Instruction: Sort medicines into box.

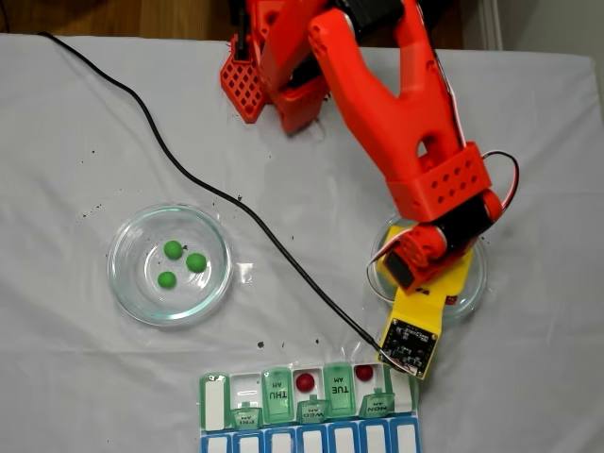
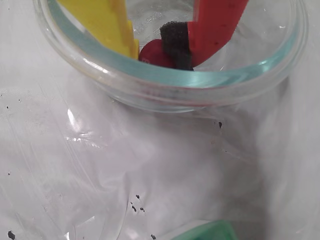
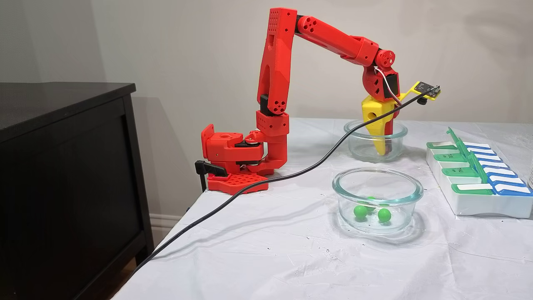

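Note:
In the wrist view my gripper (image 2: 157, 50) reaches down into a clear glass dish (image 2: 165, 80). A dark red medicine ball (image 2: 152, 54) sits pinched between the yellow finger (image 2: 107, 25) and the black foam pad (image 2: 176, 44) of the red finger. In a fixed view the same gripper (image 3: 381, 151) stands inside the far dish (image 3: 354, 130). Three green balls (image 1: 173, 249) lie in the other dish (image 1: 118, 260). The box (image 1: 283, 398) lies at the near table edge, with two red balls (image 1: 304, 381) (image 1: 363, 373) in open compartments.
A black cable (image 1: 236, 203) runs across the white cloth from the far left to the wrist camera board (image 1: 409, 344). The red arm base (image 3: 233, 166) is clamped at the table edge. A dark cabinet (image 3: 62, 166) stands beside the table. Small black specks (image 2: 135, 205) dot the cloth.

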Robot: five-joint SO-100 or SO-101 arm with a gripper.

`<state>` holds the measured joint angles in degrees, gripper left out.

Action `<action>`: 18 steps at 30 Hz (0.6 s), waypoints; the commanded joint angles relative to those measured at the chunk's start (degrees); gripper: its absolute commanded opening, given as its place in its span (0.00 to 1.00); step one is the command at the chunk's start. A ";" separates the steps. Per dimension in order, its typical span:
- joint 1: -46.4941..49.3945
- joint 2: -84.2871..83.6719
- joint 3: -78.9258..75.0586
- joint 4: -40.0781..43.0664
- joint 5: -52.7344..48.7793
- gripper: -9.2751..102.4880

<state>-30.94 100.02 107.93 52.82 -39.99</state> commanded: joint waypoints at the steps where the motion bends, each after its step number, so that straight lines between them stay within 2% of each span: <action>1: 0.97 0.88 -0.88 -0.18 -0.18 0.08; 7: -0.88 7.65 -2.55 6.06 4.13 0.08; 12: -1.05 14.68 -7.56 12.04 15.73 0.08; 18: 5.27 17.75 -13.54 16.35 24.35 0.08</action>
<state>-29.62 110.65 102.22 67.24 -19.69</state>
